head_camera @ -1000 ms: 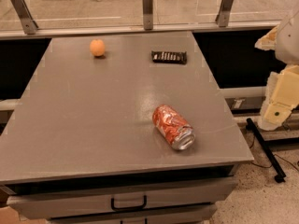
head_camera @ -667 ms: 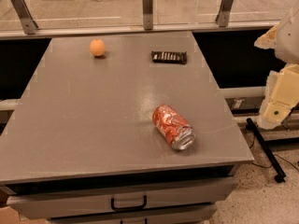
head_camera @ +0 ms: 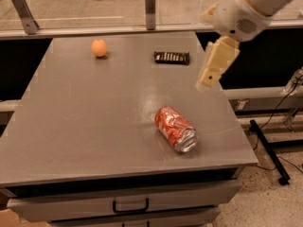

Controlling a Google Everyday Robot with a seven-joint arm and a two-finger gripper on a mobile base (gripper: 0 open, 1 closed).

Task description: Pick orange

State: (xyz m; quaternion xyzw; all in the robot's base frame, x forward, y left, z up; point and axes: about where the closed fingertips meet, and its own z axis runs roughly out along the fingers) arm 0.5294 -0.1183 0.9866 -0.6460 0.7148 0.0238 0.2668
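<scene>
Movement is all in the arm: a second ago the gripper hung off the table's right edge, at about 3 o'clock. It has now swung in over the right side of the top, near 2 o'clock, pointing down and slightly left. Nothing on the table has shifted. The orange sits where it was, at roughly 11 o'clock on the far side, well apart from the gripper. From the gripper it lies toward 9 to 10 o'clock.

I read this as the start of the reach, with most of the travel across the table not yet made. The dark flat packet lies between gripper and fruit, so the path probably needs to pass over it. The soda can lies on its side at 5 o'clock, out of the way.

The gripper is spread wide open. It seems to carry nothing and to touch nothing.
</scene>
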